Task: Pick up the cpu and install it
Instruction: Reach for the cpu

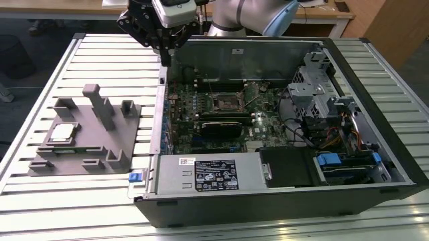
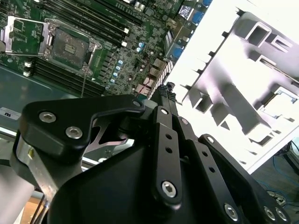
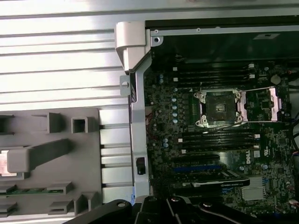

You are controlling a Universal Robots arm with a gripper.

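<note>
Gripper [image 1: 165, 59], black, fingers pressed together and empty, above the open black computer case's [image 1: 282, 203] rim.
Small silvery square cpu [image 1: 62, 131] lies in the grey plastic holder [image 1: 100, 133], well apart; the first wrist view's edge cuts the cpu [image 3: 3, 164] off.

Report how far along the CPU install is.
Done: nothing visible, though the socket sits open and empty. In hand: nothing; the claw hangs shut and empty above the far edge of the case. Left: the whole job, since the cpu lies on the grey holder.
</note>
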